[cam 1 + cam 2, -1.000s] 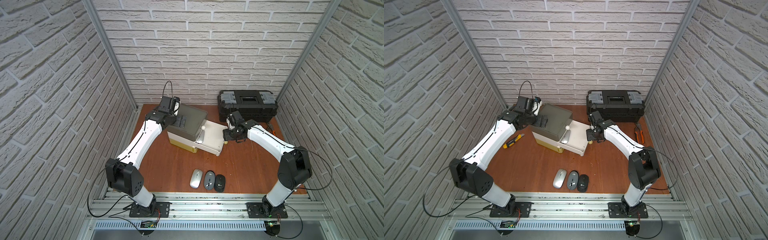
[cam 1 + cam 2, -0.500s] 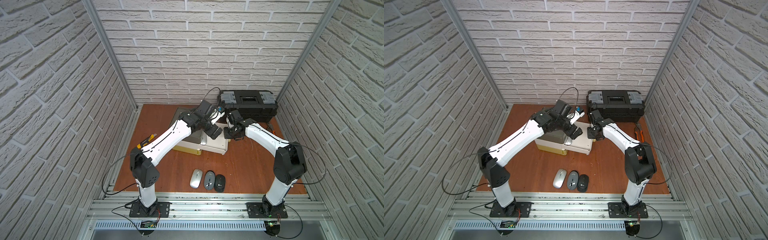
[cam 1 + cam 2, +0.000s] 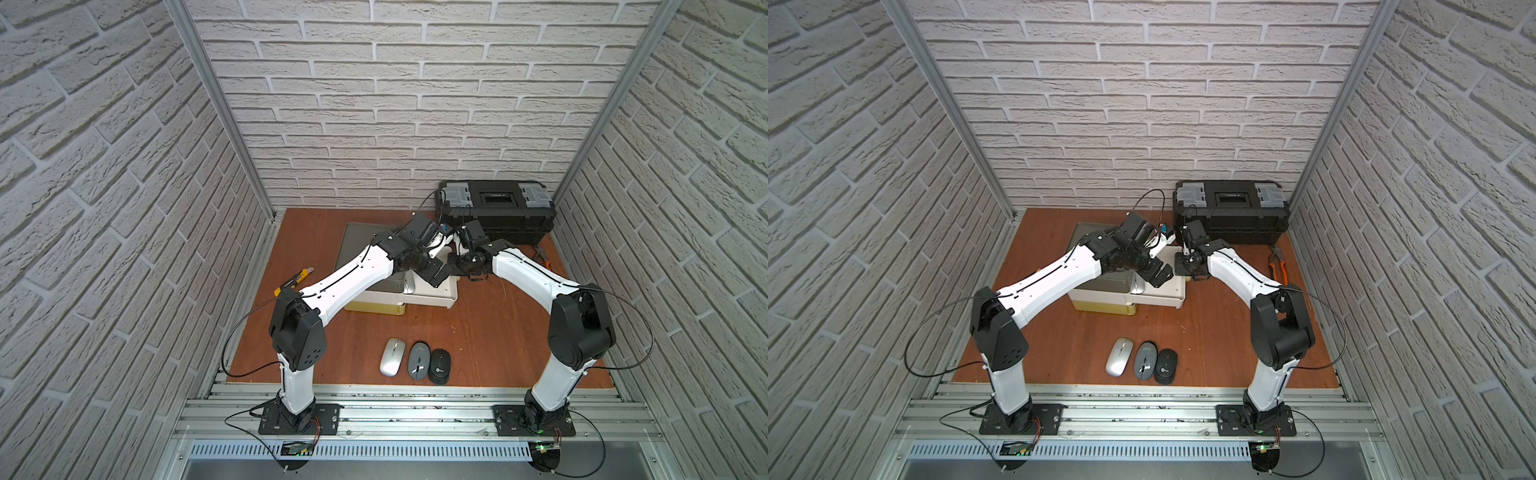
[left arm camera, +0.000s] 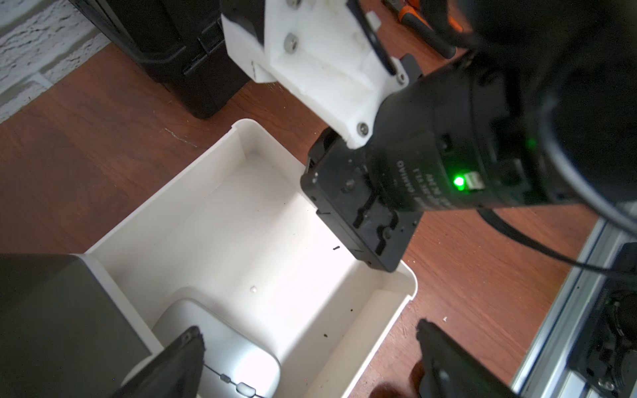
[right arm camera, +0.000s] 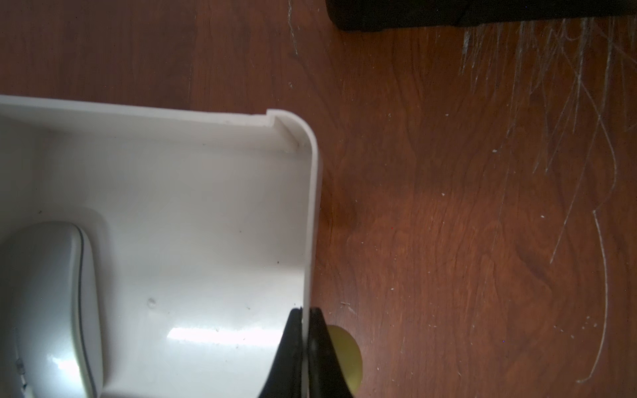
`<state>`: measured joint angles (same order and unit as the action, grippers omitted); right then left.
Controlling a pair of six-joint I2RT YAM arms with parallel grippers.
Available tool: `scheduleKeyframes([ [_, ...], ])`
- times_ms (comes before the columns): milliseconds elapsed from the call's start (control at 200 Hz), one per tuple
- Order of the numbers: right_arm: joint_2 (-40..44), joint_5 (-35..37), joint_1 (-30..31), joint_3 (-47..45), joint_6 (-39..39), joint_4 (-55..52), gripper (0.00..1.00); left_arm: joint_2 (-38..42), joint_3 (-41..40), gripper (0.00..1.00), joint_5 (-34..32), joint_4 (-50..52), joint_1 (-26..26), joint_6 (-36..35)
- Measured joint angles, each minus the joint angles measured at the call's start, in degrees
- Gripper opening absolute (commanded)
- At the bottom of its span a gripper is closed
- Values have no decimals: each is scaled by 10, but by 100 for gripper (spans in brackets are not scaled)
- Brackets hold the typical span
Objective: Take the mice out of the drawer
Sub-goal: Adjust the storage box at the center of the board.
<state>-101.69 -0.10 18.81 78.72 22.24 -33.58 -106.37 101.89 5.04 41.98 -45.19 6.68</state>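
Retrieval looks partway done: a row of three mice (image 3: 419, 360) lies on the table (image 3: 340, 332), at 6 o'clock from the drawer (image 4: 162, 189). Your right gripper (image 5: 305, 312) is clamped on the drawer's front wall, at its 3 o'clock end in a top view, apparently steadying it. Your left gripper (image 4: 306, 327) hangs spread wide above a silver mouse (image 4: 234, 358), which lies at the drawer's 9 o'clock end against the cabinet (image 4: 51, 310). Next, I judge, you draw the left gripper back to the left, let go of the wall with the right and move it over the mouse — the shell looks slick, so close squarely.
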Motion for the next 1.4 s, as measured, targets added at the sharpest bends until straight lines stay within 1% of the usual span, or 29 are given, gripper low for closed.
scheduleKeyframes([
  [60,3,-1,0,-6,2,7,4,3,-4,98,-5,-1,0,2],
  [115,6,-2,0,-12,4,15,15,10,-13,98,-10,-8,0,5],
  [210,19,-22,-2,-34,9,33,39,30,-34,98,-17,-23,2,7],
  [270,26,-37,-2,-49,4,40,49,48,-49,98,-17,-30,6,8],
  [315,31,-43,-2,-55,1,43,53,63,-63,98,-15,-39,14,10],
  [435,43,-57,-2,-62,-8,46,56,117,-95,98,6,-76,45,13],
  [560,67,-62,-2,-62,-19,50,58,191,-109,98,42,-122,94,22],
  [700,104,-77,0,-53,-30,51,59,256,-110,98,42,-134,156,24],
  [865,107,-119,18,-14,-42,50,60,286,-150,98,27,-126,249,47],
  [1000,75,-146,50,21,-52,53,61,283,-189,98,13,-100,308,63],
  [1080,47,-153,70,35,-58,52,60,282,-197,98,9,-85,321,66],
  [1225,1,-151,96,43,-65,36,60,271,-197,98,0,-80,323,66],
  [1400,-8,-148,109,43,-66,23,61,251,-197,98,-3,-77,323,67],
])
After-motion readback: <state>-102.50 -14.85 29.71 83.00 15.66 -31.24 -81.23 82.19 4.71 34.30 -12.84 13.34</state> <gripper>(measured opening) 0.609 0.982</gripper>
